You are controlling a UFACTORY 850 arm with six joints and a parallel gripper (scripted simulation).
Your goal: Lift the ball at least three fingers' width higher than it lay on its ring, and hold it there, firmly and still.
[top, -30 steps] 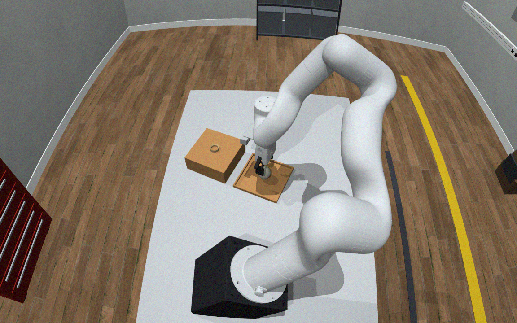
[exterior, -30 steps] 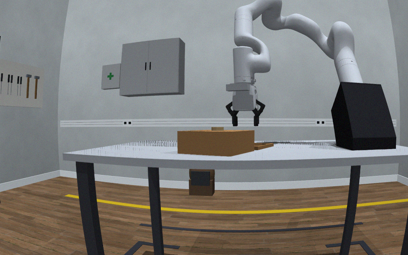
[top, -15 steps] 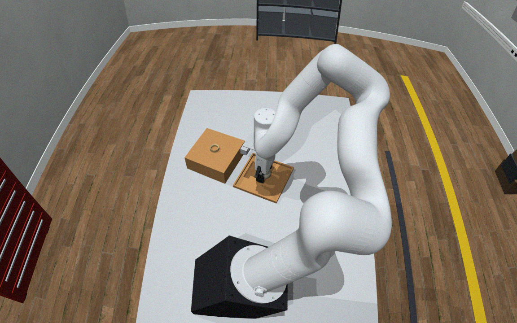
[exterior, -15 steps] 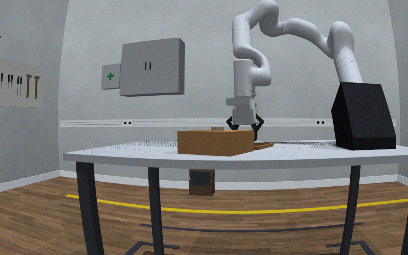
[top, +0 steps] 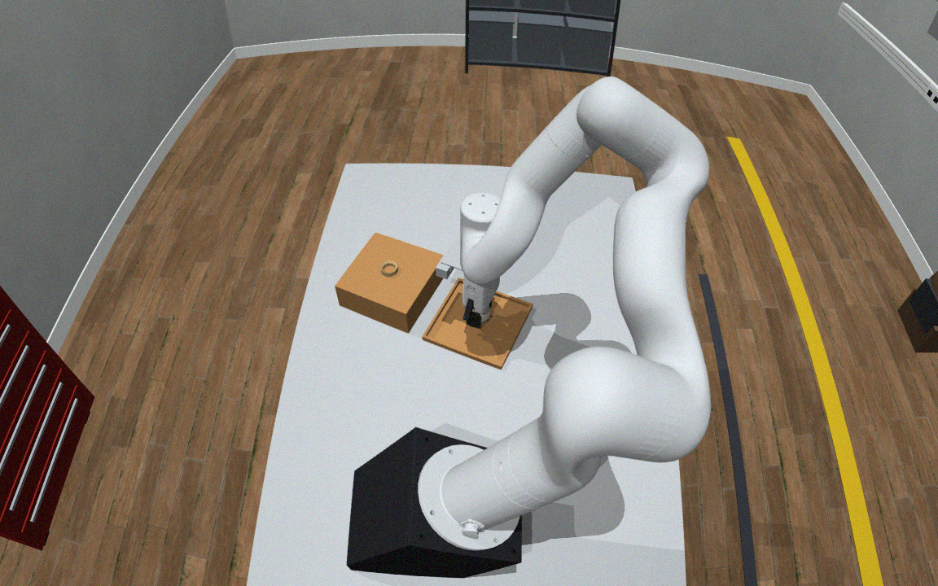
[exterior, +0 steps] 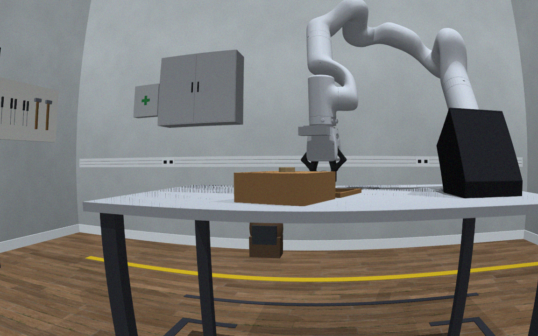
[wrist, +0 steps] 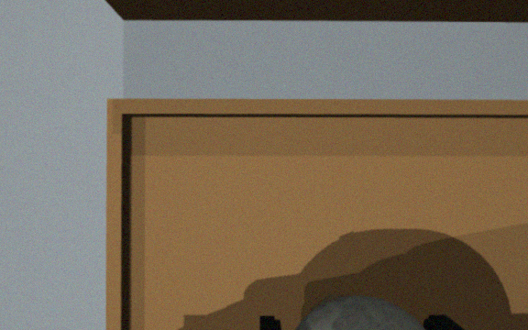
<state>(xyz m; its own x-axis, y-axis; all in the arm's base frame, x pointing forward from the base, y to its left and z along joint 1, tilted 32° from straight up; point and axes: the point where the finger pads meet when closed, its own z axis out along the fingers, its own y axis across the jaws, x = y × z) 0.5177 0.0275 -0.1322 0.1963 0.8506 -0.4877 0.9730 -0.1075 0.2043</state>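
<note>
The claw (top: 477,314) is reaching straight down into the shallow wooden tray (top: 512,342) on the desk (top: 326,378), and it is clamping on the grey ball (wrist: 356,313), which is sitting low in the tray between the dark fingertips. Just beside the tray, the wooden box (top: 378,287) is carrying a small ring (top: 389,268) on top

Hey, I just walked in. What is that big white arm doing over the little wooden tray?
The white arm reaches straight down into a shallow wooden tray on the table. Its gripper is shut on a grey ball that sits low in the tray, not lifted yet. Beside the tray stands a wooden box with a small ring on top.
</note>
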